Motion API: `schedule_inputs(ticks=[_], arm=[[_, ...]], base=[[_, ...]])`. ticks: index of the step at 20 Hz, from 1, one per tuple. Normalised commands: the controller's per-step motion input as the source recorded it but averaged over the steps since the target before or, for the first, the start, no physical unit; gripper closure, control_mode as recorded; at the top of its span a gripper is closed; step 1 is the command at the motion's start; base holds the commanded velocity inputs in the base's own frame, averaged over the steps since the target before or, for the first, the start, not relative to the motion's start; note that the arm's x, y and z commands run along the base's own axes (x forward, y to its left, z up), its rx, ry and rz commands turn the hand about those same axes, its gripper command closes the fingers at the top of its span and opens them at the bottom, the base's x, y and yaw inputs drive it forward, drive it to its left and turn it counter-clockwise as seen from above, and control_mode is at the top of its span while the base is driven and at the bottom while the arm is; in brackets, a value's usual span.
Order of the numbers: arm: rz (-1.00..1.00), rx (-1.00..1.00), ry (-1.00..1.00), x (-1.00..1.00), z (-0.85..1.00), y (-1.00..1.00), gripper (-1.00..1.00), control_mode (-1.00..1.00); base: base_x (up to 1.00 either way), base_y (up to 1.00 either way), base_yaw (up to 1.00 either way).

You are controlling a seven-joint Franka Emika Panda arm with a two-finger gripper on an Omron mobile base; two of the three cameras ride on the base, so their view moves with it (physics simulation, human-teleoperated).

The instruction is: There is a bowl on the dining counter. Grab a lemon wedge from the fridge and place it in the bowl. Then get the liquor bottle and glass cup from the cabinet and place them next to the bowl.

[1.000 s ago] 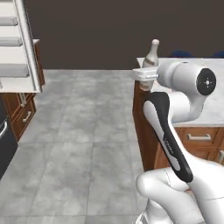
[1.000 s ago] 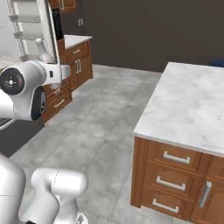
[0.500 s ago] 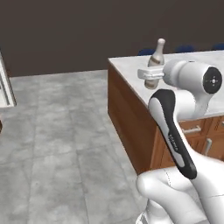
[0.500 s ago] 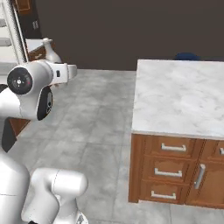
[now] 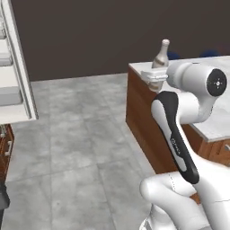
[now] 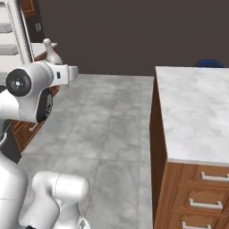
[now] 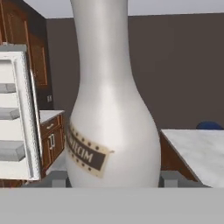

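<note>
Pale liquor bottle (image 7: 109, 127) clenched in my gripper (image 5: 155, 77) | step: carrying to dining counter (image 6: 197, 112) | next: I set it upright beside bowl

Pretty clearly a home kitchen: big island counter (image 6: 197, 116) with a white marble top and reddish-brown wooden drawers (image 6: 206, 192), grey tile floor (image 5: 81, 134), an open fridge door (image 5: 15, 76) with white shelves, more wood cabinets (image 7: 48, 135) behind.
</note>
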Motion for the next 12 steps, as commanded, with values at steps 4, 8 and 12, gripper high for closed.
schedule_inputs(ticks=[4, 8, 12], arm=[[0.00, 0.00, 0.00, 0.00, 0.00, 0.00, 1.00, 1.00], [0.00, 0.00, 0.00, 0.00, 0.00, 0.00, 1.00, 1.00], [0.00, 0.00, 0.00, 0.00, 0.00, 0.00, 1.00, 1.00]], base=[[1.00, 0.03, 0.00], [1.00, 0.00, 0.00], [1.00, 0.00, 0.00]])
